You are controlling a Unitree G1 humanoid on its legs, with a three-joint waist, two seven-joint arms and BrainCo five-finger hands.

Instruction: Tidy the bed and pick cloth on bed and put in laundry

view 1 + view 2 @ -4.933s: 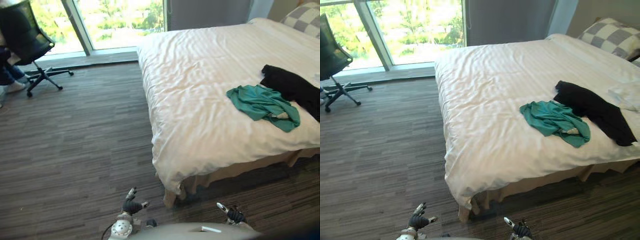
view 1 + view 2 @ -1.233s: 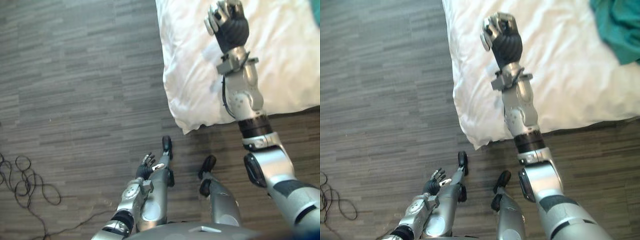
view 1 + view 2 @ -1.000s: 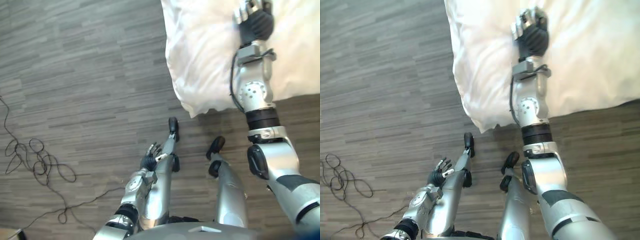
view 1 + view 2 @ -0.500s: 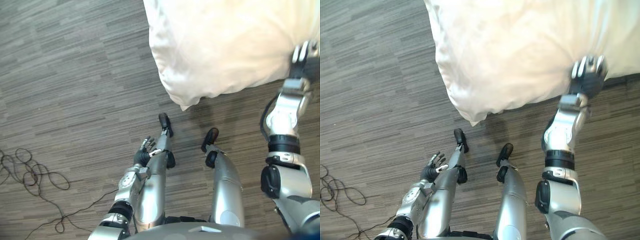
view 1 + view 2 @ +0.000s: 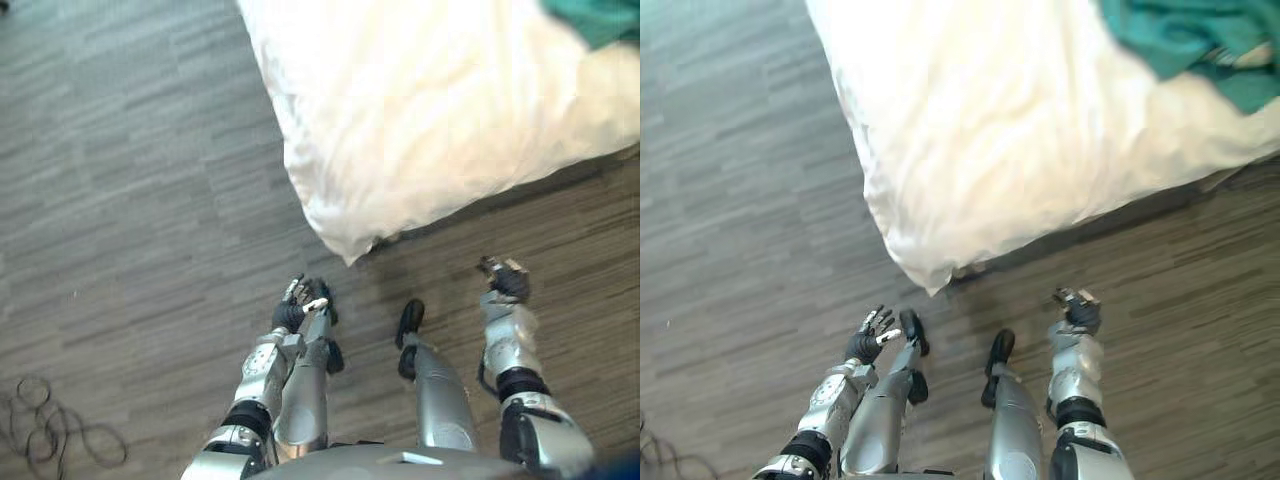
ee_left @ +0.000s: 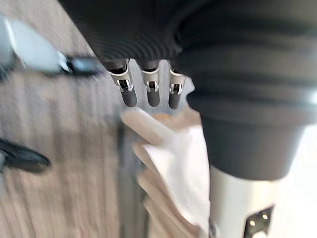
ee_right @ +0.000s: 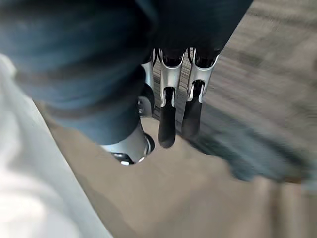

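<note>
The green cloth (image 5: 1185, 35) is lying crumpled on the white bed (image 5: 970, 150), close to its near edge and well apart from both hands. The left hand (image 5: 866, 342) is hanging over the floor (image 5: 730, 250) off the bed's corner, with its fingers spread wide and empty. The right hand (image 5: 1076, 308) is hovering beside the bed's near edge, its fingers loosely straight and holding nothing.

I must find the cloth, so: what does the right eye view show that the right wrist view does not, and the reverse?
Right eye view: green cloth on the white sheet, and the left hand, open, above the floor. Right wrist view: the right hand's fingers from close, straight and empty, near the bed's tan side. Both: that hand, the sheet, the floor.
</note>
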